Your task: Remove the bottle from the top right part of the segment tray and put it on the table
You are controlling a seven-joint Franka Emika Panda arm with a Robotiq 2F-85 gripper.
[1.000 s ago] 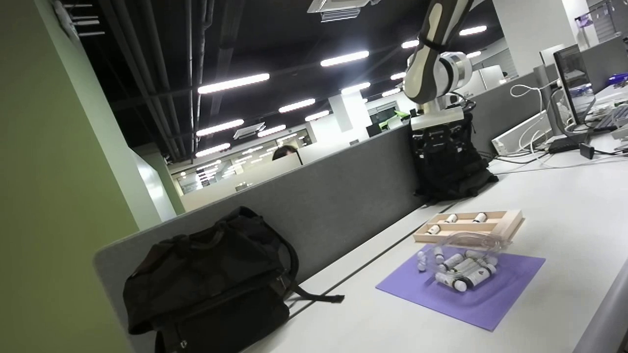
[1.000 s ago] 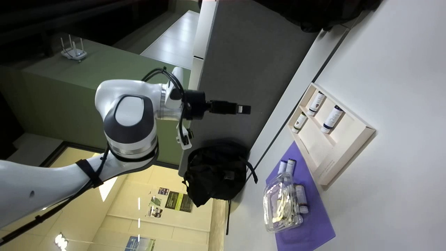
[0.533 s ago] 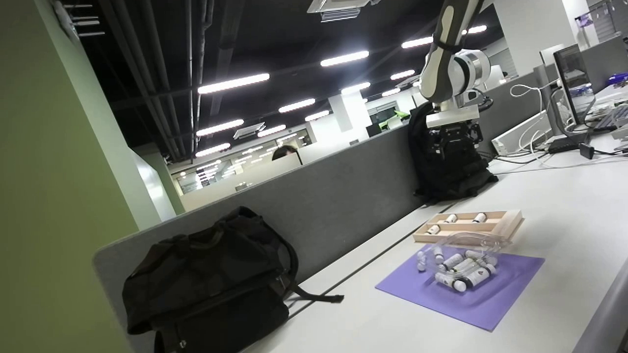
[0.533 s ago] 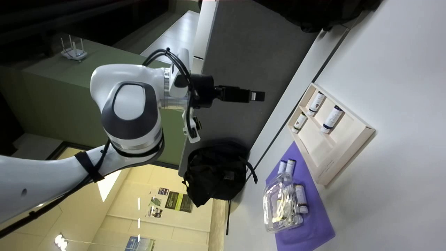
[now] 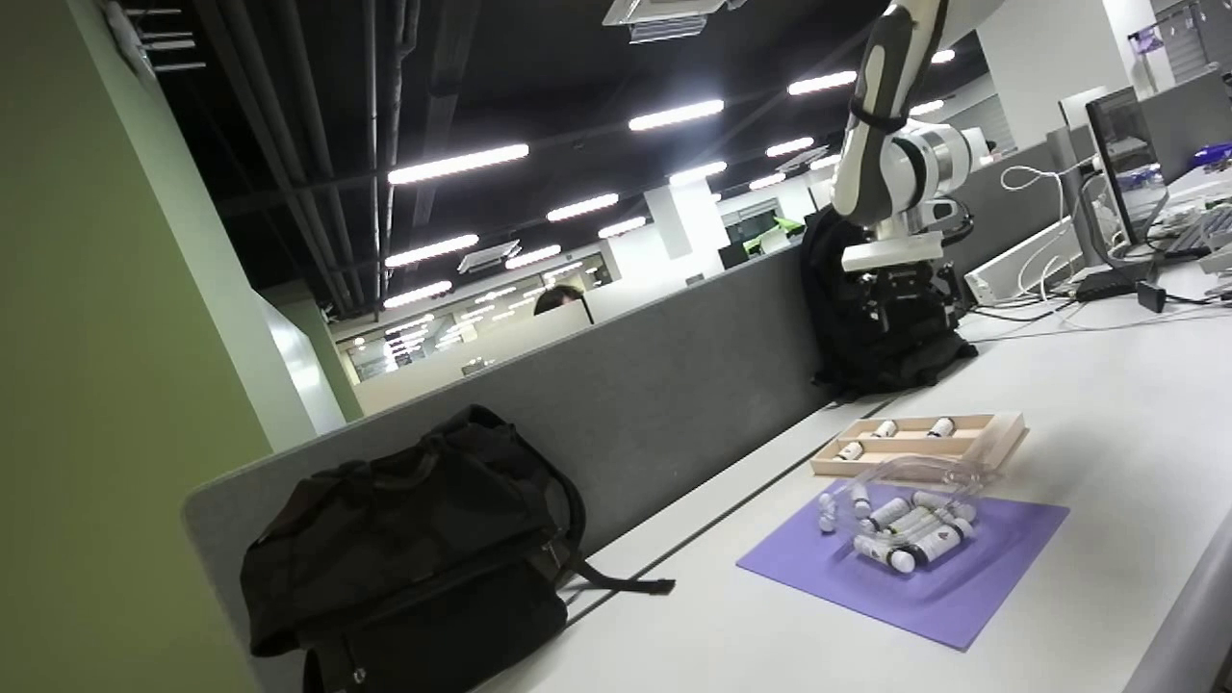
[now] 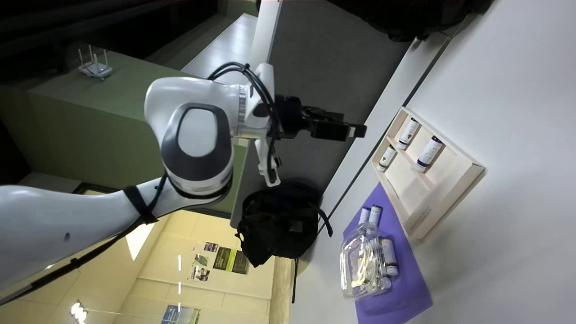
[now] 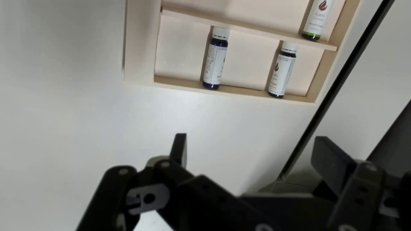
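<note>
Beyond the far edge of the table [image 5: 1107,414], tube lights [image 5: 458,164] glare white, while your wrist view blurs the gripper fingers [image 7: 332,162].

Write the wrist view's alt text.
Open pincer over a white table; beyond it, a wooden segment tray with two bottles lying in the nearer compartment and a third bottle, cut off by the frame, in the farther one.

My gripper [image 7: 250,141] mostly black. Tray [image 7: 141,41] pale tan. Bottles [image 7: 216,62] white-labelled. Table [image 7: 80,109] white-grey. Mat [image 5: 1001,553] purple, divider [image 5: 674,404] grey, backpacks [image 5: 414,539] black.
</note>
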